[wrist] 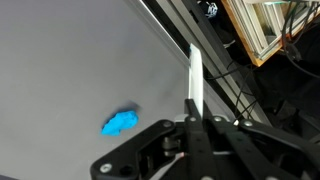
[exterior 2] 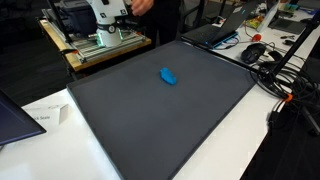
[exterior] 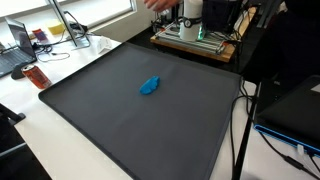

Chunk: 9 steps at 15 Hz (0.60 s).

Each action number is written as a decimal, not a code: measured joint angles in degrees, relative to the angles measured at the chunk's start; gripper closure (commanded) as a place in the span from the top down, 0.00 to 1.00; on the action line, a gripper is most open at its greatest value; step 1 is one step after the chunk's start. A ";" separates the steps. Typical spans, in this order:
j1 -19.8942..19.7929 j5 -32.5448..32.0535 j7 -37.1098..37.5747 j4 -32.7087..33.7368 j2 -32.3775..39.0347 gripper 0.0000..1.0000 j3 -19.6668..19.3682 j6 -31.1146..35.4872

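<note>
Closest to the wrist camera, I am seeing the gripper (wrist: 196, 116) with its jaws nearly shut on a thin, flat white object, which is reading as a pale blade between the fingers. Just beyond it, off to one side and clearly apart from the tip, the small blue lump (wrist: 121, 123) is lying on the dark mat (wrist: 60, 60); in both exterior views it is sitting near the mat's middle (exterior: 150, 86) (exterior 2: 168, 76).

What I am worrying about: with the jaws closed like this, any descent toward the lump would be shoving it rather than straddling it, and on that smooth mat I judge it would skid away or get squashed. I am also finding the gripper in neither exterior view, so I am judging its height from the wrist picture alone, and the tip could be jabbing the mat before I notice.

Farther out, cables (exterior 2: 275, 75) and the wooden-framed machine (exterior: 200, 35) are crowding the mat's edge, so a wide swing risks snagging them.
</note>
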 measured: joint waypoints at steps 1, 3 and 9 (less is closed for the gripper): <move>-0.12 0.02 0.00 0.16 0.16 0.01 0.03 0.00; -0.53 0.12 0.09 0.66 0.54 0.01 0.20 0.03; -1.37 0.17 10.13 2.01 1.57 0.01 6.04 5.11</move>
